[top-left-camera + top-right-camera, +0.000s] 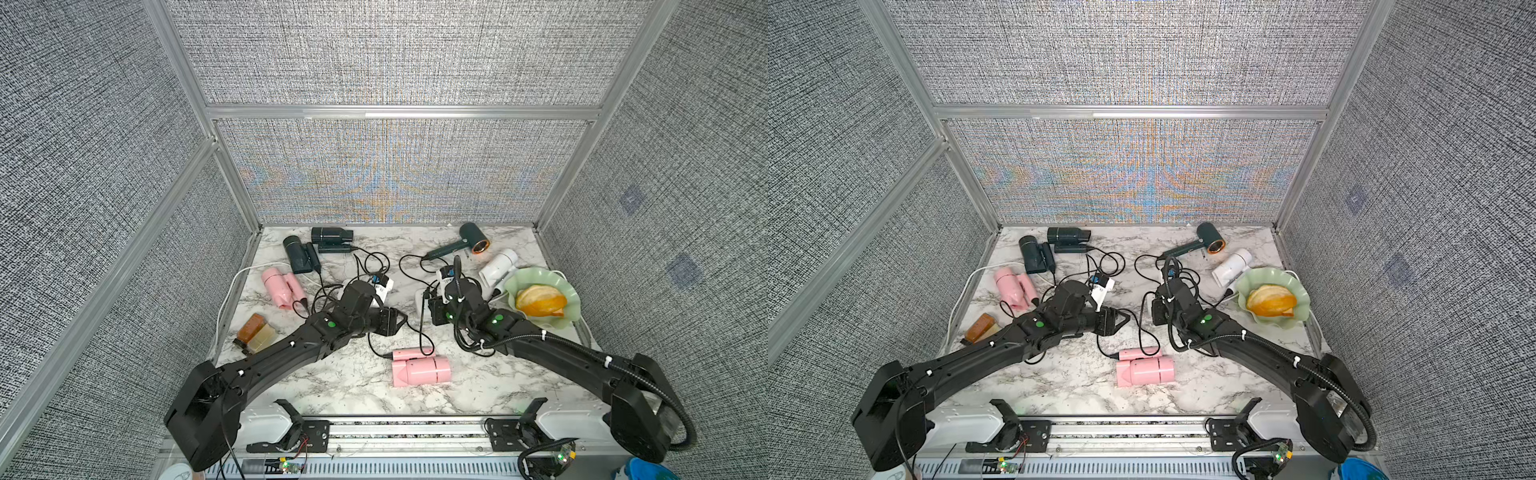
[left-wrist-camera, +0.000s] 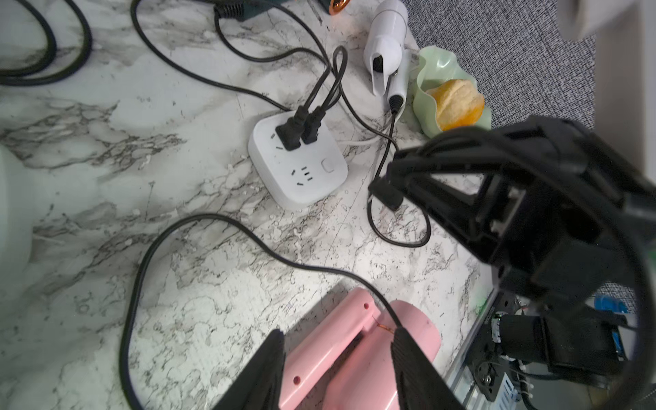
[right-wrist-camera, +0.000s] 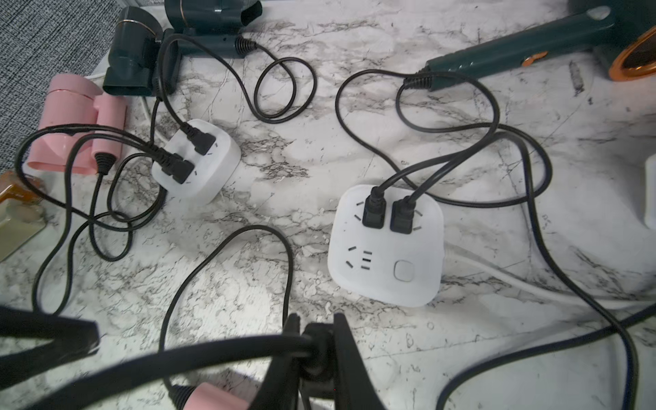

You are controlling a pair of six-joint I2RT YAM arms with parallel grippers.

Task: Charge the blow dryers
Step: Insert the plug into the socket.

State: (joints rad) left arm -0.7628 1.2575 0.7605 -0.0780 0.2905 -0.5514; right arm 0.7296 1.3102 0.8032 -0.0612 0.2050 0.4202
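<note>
- Since the right pincer (image 3: 316, 330) is clamped on the black plug (image 3: 317, 351) of the near pink dryer (image 1: 422, 370), the step in hand looks like seating that plug in the one free socket (image 3: 359, 257) of the right-hand power strip (image 3: 383, 284).
- That dryer lies on its side at the front of the bench (image 1: 332, 395), between the two arms. Its cord (image 3: 291, 269) loops out over the marble and back to the held plug.
- The left pincer (image 2: 339, 333) hangs over the pink dryer with its jaws standing apart, holding nothing.
- The other five dryers seem served: three plugs sit in the left-hand power strip (image 3: 220, 159) and two in the right-hand one.
- The prongs are hidden by the fingers, so their angle cannot be told. I would line them up with the slots before any push.
- Bring the plug straight down over the socket rather than at a slant. The strip looks light and might slide or tip under a sideways shove.
- The free socket lies just beside the two seated plugs and near the round button (image 3: 403, 271). Keep the fingers clear of both, so that nothing is knocked loose or switched.
- With nothing in its grip, the left pincer could press on a bare corner of the strip to steady it.
- The loop of cord seems slack enough that the dryer should not drag.
</note>
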